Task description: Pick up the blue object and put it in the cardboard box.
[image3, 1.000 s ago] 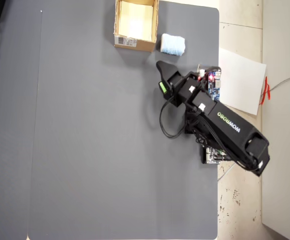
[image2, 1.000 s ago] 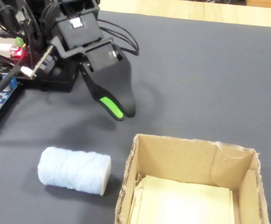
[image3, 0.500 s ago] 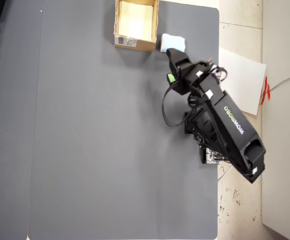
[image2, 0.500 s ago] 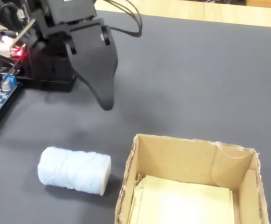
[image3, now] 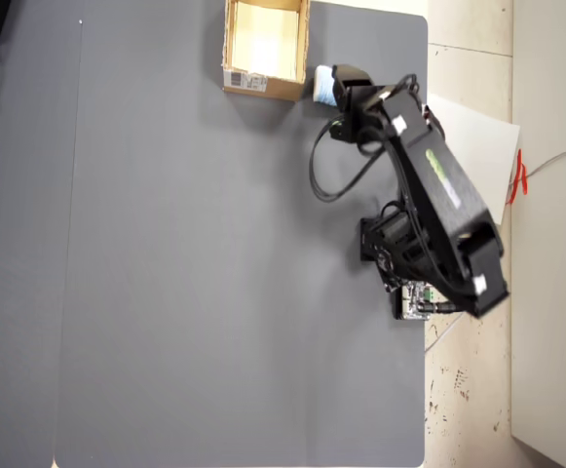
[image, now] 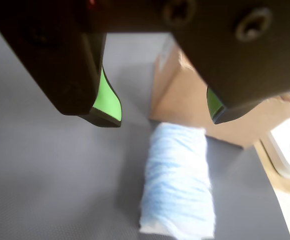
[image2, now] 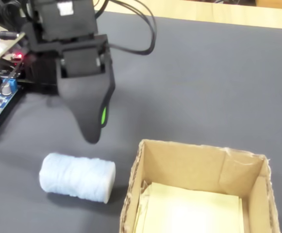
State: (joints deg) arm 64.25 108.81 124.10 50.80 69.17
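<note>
Fingers [image: 105,107] spread apart above the blue object [image: 177,182], seemingly just beside the cardboard box [image: 194,107].

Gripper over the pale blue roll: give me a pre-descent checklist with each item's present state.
1. Gripper open: ok; the wrist view shows a clear gap between the green-padded fingers.
2. Pale light-blue fuzzy roll lying free on the dark grey mat: ok, nothing rests on it.
3. Roll between the fingers' line: ok in the wrist view, where it lies below the gap.
4. Gripper above the roll, not touching: ok in the fixed view.
5. Clearance to the tan cardboard box: not ok; one finger sits over the box wall in the wrist view.
6. Box open and empty of objects: ok; only its pale floor shows.
</note>
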